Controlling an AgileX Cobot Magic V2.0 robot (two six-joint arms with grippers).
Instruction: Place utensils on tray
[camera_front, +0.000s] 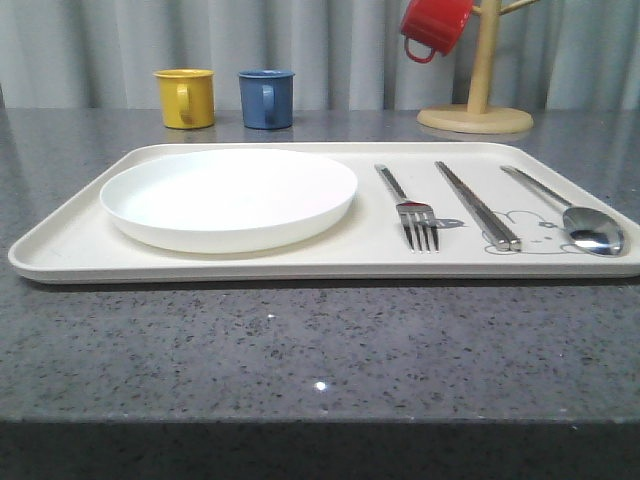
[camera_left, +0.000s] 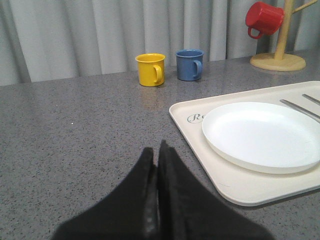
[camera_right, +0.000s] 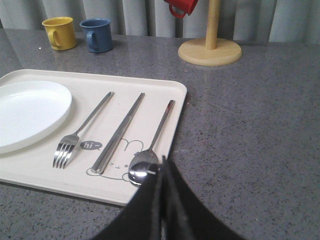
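Note:
The cream tray (camera_front: 70, 235) lies across the middle of the grey table. On it rest a white plate (camera_front: 228, 196) at the left, then a fork (camera_front: 408, 208), a pair of chopsticks (camera_front: 477, 204) and a spoon (camera_front: 575, 220) at the right. The left wrist view shows my left gripper (camera_left: 156, 150) shut and empty over bare table beside the tray's (camera_left: 240, 187) left end and the plate (camera_left: 262, 135). In the right wrist view my right gripper (camera_right: 162, 161) is shut and empty, near the spoon's (camera_right: 145, 167) bowl at the tray's (camera_right: 30, 172) right edge, with the fork (camera_right: 80, 132) and chopsticks (camera_right: 120, 131) to the left of the spoon.
A yellow mug (camera_front: 186, 98) and a blue mug (camera_front: 266, 98) stand behind the tray. A wooden mug tree (camera_front: 477, 100) at the back right carries a red mug (camera_front: 434, 26). A curtain closes off the back. Bare table runs along the front edge.

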